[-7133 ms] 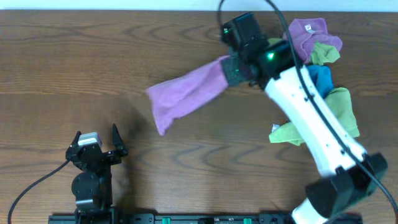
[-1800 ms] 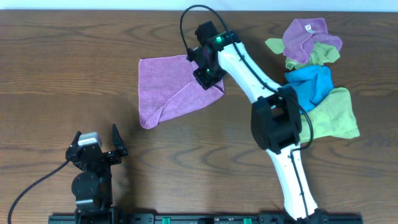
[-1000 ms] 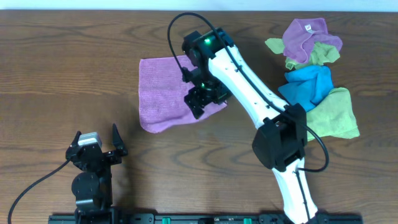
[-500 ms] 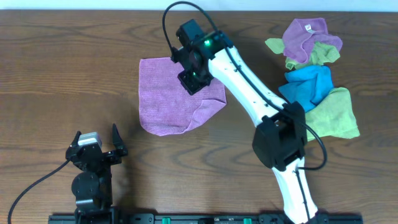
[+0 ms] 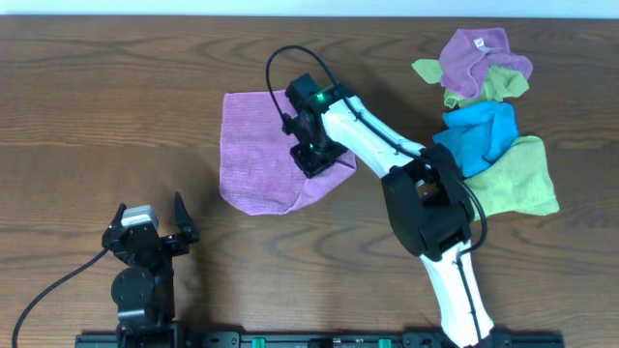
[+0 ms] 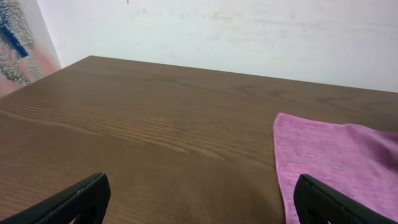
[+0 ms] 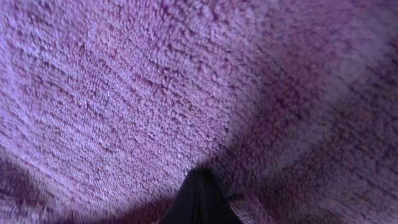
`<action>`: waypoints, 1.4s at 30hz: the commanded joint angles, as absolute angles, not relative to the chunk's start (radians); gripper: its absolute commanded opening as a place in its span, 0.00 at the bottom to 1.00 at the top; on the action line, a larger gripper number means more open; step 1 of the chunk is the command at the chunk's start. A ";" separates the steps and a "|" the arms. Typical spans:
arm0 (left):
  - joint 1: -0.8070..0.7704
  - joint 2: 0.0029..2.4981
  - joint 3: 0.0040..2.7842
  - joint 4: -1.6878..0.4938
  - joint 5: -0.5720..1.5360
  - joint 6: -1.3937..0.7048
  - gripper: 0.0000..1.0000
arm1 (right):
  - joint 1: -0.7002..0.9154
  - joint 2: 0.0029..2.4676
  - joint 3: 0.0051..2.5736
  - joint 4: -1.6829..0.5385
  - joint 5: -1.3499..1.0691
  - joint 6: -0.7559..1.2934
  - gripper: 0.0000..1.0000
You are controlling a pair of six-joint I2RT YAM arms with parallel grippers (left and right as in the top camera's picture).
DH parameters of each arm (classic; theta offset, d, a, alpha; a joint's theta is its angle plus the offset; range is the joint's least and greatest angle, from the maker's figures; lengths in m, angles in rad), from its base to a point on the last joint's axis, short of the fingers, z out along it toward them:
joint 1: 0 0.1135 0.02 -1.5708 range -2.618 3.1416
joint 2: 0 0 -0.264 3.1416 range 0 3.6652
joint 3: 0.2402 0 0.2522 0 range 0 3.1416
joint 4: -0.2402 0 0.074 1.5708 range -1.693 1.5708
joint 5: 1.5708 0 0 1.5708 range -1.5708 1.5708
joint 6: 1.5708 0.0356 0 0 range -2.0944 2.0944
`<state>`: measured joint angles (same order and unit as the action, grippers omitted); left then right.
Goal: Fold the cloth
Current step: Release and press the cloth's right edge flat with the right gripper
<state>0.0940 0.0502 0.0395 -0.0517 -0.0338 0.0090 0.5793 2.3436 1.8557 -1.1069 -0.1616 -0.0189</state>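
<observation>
Right gripper [image 5: 311, 157] lowered, grip on cloth [image 5: 253, 155] unclear

This is looking like a robotics lab: a wood-grain table [image 5: 87, 106] is sitting against a bare white wall [image 6: 249, 31], a black rail [image 5: 290, 340] running along its near edge.

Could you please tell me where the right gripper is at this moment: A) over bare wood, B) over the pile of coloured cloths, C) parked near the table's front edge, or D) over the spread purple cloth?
D: in the overhead view the right gripper sits over the right part of the purple cloth, and its wrist camera is filled with purple fabric.
</observation>
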 commanded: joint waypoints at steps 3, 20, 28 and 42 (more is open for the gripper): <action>0.089 0.046 0.004 -0.072 -0.052 0.027 0.95 | 0.575 2.363 1.819 -1.182 -0.147 0.078 0.01; 0.089 0.046 0.004 -0.072 -0.052 0.027 0.95 | 0.586 2.190 1.831 -1.373 -0.154 0.093 0.02; 0.089 0.046 0.004 -0.072 -0.052 0.027 0.95 | 0.590 2.190 1.831 -1.231 -0.110 0.088 0.01; 0.089 0.046 0.004 -0.072 -0.052 0.027 0.95 | 0.491 2.208 1.738 -1.080 -0.008 0.056 0.01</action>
